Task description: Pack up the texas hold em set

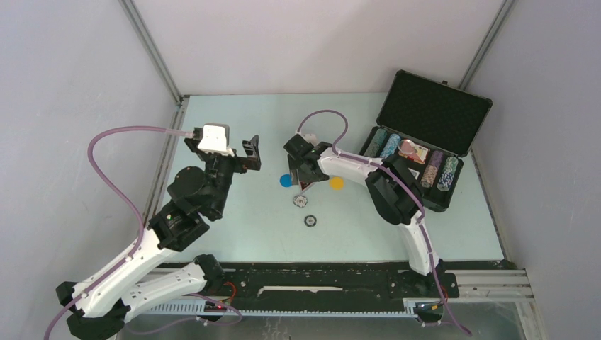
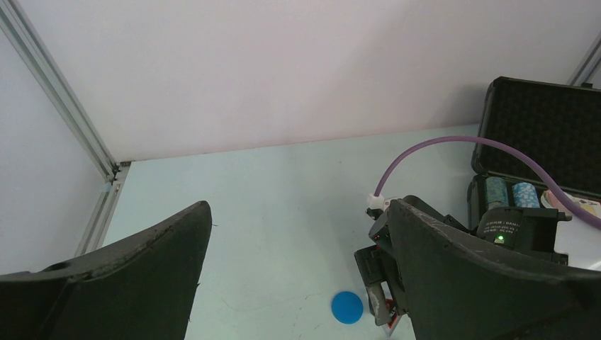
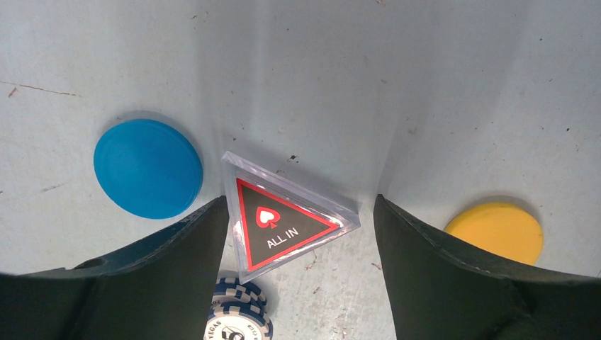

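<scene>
- Left gripper (image 1: 249, 154) hangs above the left part of the table (image 1: 234, 227), jaws spread wide and nothing between them. Same story in its own wrist view (image 2: 298, 283).
- Blue disc (image 1: 285, 180) lies flat on the table, just left of the right gripper (image 1: 306, 180).
- Right gripper is down low at mid-table with its jaws wide, straddling the red triangle (image 3: 283, 223), the clear one marked "ALL IN". It lies flat between the fingers. One finger (image 3: 177, 269) is right up against its edge, can't tell if it's actually touching, and the other sits a bit off its corner.
- A small stack of chips and a loose chip on the table nearer the arm bases: the stack just beside the triangle, the other (image 1: 310, 221) a bit further on.
- Yellow disc (image 1: 336, 183) lies flat just right of that gripper.
- Case (image 1: 425, 120) stands at the far right, lid up, with rows of chips (image 1: 383, 144) and a card deck (image 1: 413, 150) in the tray.
</scene>
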You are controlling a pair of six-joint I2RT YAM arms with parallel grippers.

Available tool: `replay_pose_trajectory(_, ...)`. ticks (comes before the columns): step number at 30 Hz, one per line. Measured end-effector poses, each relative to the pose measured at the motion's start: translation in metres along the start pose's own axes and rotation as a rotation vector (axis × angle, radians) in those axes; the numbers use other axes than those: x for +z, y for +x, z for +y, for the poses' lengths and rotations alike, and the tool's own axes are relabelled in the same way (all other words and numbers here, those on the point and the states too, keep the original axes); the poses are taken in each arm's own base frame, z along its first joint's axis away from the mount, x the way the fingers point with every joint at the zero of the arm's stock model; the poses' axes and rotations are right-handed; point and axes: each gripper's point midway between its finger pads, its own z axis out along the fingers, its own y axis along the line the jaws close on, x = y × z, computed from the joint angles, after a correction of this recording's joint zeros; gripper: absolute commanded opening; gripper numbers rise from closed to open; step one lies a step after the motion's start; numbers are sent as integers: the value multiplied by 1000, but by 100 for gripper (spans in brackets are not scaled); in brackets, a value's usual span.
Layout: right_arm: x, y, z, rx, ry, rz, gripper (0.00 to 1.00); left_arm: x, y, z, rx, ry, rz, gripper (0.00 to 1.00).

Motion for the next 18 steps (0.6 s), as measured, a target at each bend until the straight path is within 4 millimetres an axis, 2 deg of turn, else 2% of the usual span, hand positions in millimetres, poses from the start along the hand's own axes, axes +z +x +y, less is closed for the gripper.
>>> replay_pose_trajectory(12, -1, 2, 2, 9, 1, 5, 77, 0, 0, 0, 0, -1, 0, 100)
replay_pose_trajectory(18, -1, 3, 3, 9, 0, 5, 69, 0, 0, 0, 0, -1, -1, 100)
